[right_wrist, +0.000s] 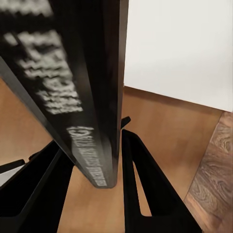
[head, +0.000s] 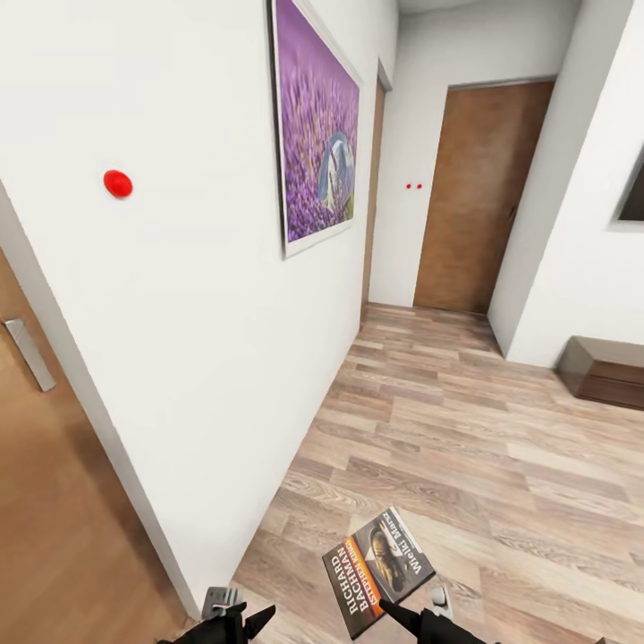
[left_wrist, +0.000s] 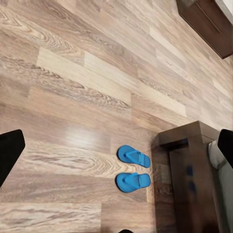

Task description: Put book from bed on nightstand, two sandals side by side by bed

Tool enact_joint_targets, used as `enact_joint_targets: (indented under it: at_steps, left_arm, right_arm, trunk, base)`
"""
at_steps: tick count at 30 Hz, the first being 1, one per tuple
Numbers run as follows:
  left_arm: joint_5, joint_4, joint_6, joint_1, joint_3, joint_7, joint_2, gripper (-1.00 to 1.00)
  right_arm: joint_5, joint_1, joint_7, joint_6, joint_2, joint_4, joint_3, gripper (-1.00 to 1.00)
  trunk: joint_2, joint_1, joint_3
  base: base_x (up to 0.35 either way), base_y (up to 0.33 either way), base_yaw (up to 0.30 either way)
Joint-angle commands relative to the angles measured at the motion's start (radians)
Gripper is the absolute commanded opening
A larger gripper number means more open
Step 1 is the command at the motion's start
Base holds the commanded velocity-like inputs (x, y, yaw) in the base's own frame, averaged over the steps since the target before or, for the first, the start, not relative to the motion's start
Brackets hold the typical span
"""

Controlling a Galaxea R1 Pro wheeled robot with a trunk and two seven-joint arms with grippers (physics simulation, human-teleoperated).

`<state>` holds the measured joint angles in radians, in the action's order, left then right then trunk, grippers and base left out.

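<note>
Wood-plank hallway floor, dark orange-banded book clamped in right end effector, left end effector spread empty

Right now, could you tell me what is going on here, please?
The robot is carrying the book in its right gripper, whose fingers are clamped on the book's edge. It faces a white wall with a purple picture and a wooden door further on. The left gripper is open and holds nothing. Two blue sandals lie side by side on the floor.
</note>
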<state>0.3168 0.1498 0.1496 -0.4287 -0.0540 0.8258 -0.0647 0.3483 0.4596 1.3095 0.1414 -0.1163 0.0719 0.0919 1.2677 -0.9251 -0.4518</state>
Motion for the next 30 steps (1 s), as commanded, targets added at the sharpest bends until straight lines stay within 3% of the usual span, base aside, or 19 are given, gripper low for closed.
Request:
enact_joint_targets:
  at_steps: [1,15,30]
  left_arm:
    - [0.005,-0.002,0.005,-0.001,-0.006,0.002,-0.001,1.00]
    - [0.005,-0.003,0.005,-0.001,-0.006,0.003,-0.002,1.00]
    - [0.005,-0.003,0.005,-0.001,-0.005,0.004,-0.003,1.00]
  right_arm:
    - [-0.005,0.001,0.004,0.010,0.000,0.000,0.009,-1.00]
    - [-0.005,0.001,0.004,0.010,0.001,0.000,0.009,-1.00]
    - [-0.005,0.001,0.005,0.010,0.001,0.000,0.009,-1.00]
  trunk:
    - [0.001,0.000,-0.001]
    - [0.001,0.000,-0.001]
    - [0.001,0.000,-0.001]
  base:
    - [0.267,0.000,0.000]
    - [0.302,0.000,0.000]
    - [0.019,0.035,0.000]
